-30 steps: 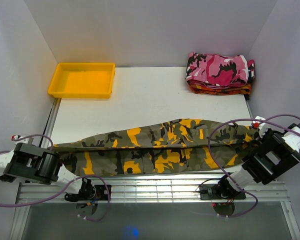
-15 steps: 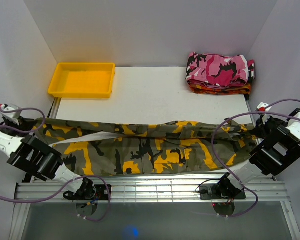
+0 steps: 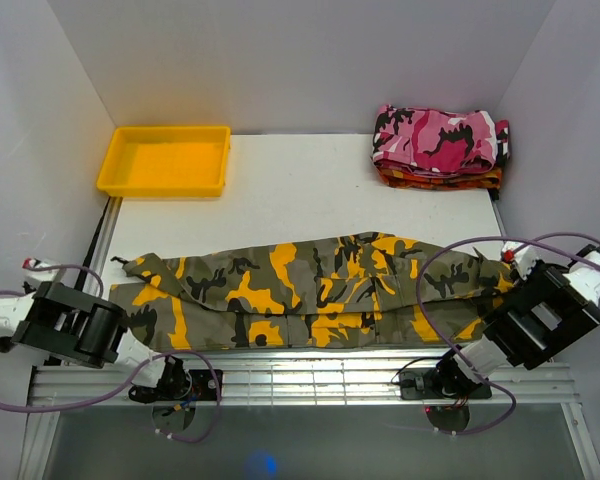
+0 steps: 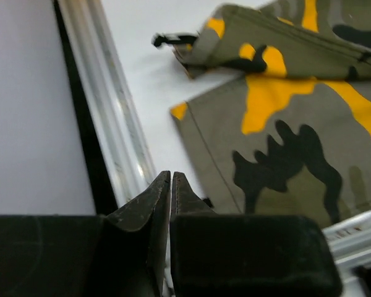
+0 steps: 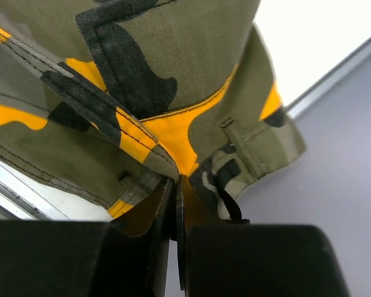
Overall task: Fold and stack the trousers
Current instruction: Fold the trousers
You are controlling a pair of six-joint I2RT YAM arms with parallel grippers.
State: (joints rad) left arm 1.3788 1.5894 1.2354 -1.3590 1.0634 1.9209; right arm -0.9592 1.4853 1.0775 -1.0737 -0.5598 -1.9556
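Observation:
The trousers, olive, black and yellow-orange camouflage, lie stretched left to right along the near part of the white table, doubled lengthwise. Their leg ends rest flat by the left rail. My left gripper is shut with nothing between its fingers. It hovers near the rail, short of the hems, and the left arm sits at the near left. My right gripper is shut on the waistband end of the trousers at the table's right edge, by the right arm.
A yellow tray stands at the far left. A folded pink camouflage garment lies on an orange-red one at the far right. A metal rail borders the table's left side and slatted rails its near edge.
The left gripper has let go of the leg ends, which dropped onto the table, and the left arm has drawn back to the near left. The right gripper keeps its hold and has moved slightly toward the near edge.

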